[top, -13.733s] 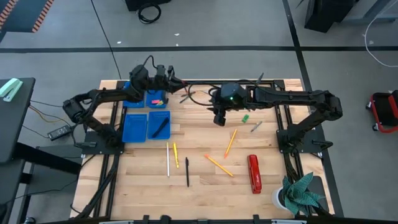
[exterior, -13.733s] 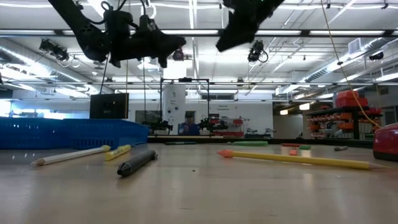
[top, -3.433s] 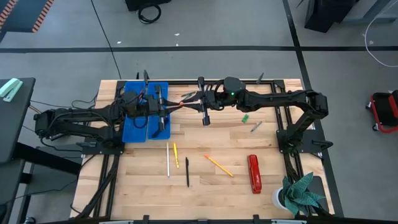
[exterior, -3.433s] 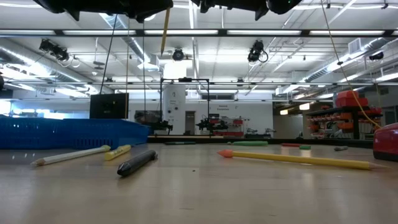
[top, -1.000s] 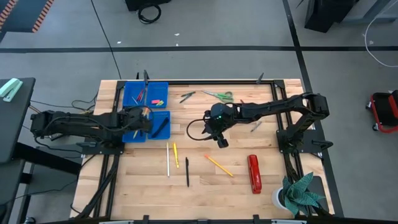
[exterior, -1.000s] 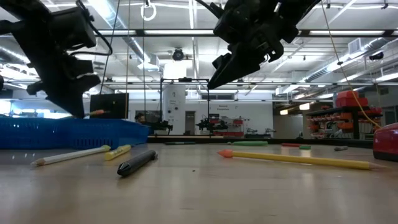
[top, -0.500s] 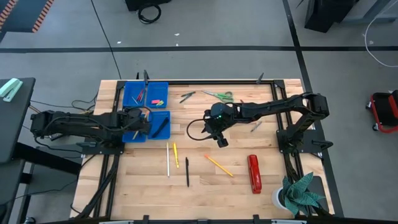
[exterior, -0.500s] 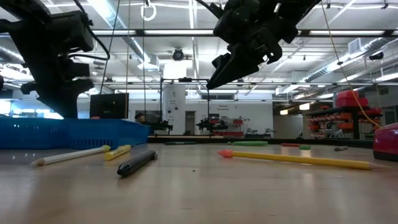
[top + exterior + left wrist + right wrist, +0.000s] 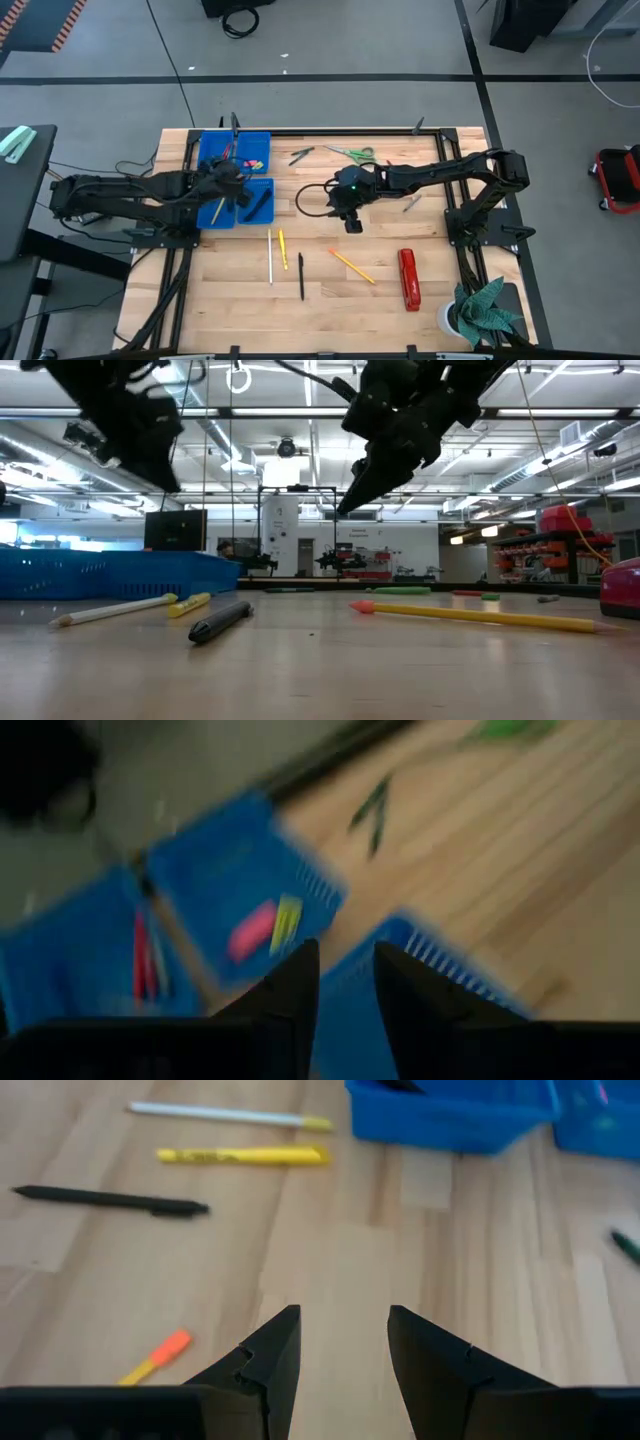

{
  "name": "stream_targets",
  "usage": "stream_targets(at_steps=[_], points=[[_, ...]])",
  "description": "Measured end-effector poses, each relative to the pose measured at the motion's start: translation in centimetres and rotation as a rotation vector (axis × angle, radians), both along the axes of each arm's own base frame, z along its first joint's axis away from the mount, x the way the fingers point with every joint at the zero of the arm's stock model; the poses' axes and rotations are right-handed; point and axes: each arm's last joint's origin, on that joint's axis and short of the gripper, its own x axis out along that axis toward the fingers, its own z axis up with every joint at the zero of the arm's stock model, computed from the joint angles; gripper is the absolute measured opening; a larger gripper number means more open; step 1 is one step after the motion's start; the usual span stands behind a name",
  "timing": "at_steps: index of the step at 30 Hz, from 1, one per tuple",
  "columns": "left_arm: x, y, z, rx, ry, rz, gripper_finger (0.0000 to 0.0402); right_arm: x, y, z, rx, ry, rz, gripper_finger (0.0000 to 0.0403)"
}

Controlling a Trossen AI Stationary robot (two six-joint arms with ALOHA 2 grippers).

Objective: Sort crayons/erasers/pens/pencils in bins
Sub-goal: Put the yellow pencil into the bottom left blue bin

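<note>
Left tool point(image 9: 232, 186) hovers over ribbed blue plastic bins point(image 9: 218, 205).

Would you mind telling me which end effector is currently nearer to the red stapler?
The right end effector: it hangs over mid-table, up-left of the red stapler. The left end effector is over the blue bins, much farther.
</note>
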Motion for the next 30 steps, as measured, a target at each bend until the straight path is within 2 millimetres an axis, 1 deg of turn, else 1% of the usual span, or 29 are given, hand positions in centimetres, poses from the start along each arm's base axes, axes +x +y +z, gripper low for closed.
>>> stream_targets(at_steps=[4,6,8,11,13,15,19,22,24,25,28,30], points=[[1.3,0.3,2.8,0.130,-0.096,-0.078,0.0099,-0.5,0.0,-0.5,0.054,0.077,-0.078,0.0158],[1.8,0.5,3.9,0.192,-0.140,-0.103,0.0097,-0.8,-0.1,-0.7,0.052,0.114,-0.161,0.0158],[2.0,0.9,4.5,0.255,-0.144,-0.122,0.0096,-1.0,-0.5,-0.8,-0.010,0.141,-0.271,0.0158],[2.0,1.9,4.9,0.316,-0.123,-0.105,0.0097,-1.3,-1.5,-0.8,-0.157,0.143,-0.488,0.0158],[1.8,2.6,5.0,0.333,-0.101,-0.076,0.0100,-1.5,-2.4,-0.8,-0.196,0.133,-0.603,0.0158],[1.6,3.4,5.0,0.342,-0.082,-0.063,0.0102,-1.9,-3.1,-0.9,-0.162,0.157,-0.657,0.0158],[1.1,4.8,4.9,0.318,-0.075,-0.073,0.0105,-3.5,-4.6,-1.7,-0.042,0.301,-0.752,0.0158],[0.9,5.3,4.8,0.299,-0.075,-0.086,0.0107,-4.4,-4.8,-2.1,0.116,0.404,-0.770,0.0158],[0.9,5.4,4.8,0.292,-0.070,-0.094,0.0107,-4.3,-3.8,-2.2,0.210,0.429,-0.738,0.0158],[0.9,5.4,4.7,0.293,-0.065,-0.099,0.0107,-4.1,-2.9,-2.3,0.222,0.434,-0.709,0.0158],[0.9,5.5,4.7,0.300,-0.053,-0.107,0.0107,-3.6,0.3,-2.3,0.202,0.437,-0.607,0.0158],[0.9,5.5,4.7,0.300,-0.054,-0.107,0.0107,-3.3,2.4,-2.2,0.201,0.416,-0.574,0.0158]])
